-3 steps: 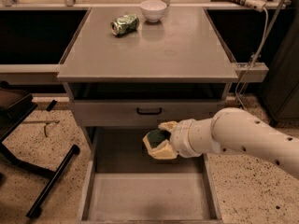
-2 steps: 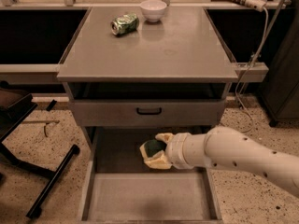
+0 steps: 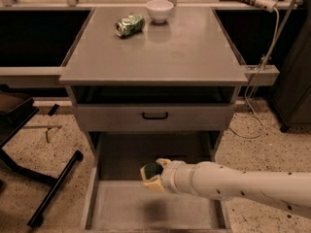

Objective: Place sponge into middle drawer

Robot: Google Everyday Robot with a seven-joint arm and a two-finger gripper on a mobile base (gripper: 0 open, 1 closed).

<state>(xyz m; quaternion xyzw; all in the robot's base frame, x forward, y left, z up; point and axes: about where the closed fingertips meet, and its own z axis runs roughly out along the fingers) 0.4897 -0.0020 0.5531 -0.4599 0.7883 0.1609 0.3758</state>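
One sponge sits gripped in the tool, over the middle drawer.

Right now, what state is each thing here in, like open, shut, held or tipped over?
gripper: shut on the sponge, over the middle drawer.
sponge: held, not yet released.
middle drawer: pulled out, floor bare.
drawer front with black handle: pushed in.
green can: crushed, on its side.
white bowl: upright.

Speckled terrazzo floor; grey cabinet; black chair base left; dim warm light; gripper low before cabinet.
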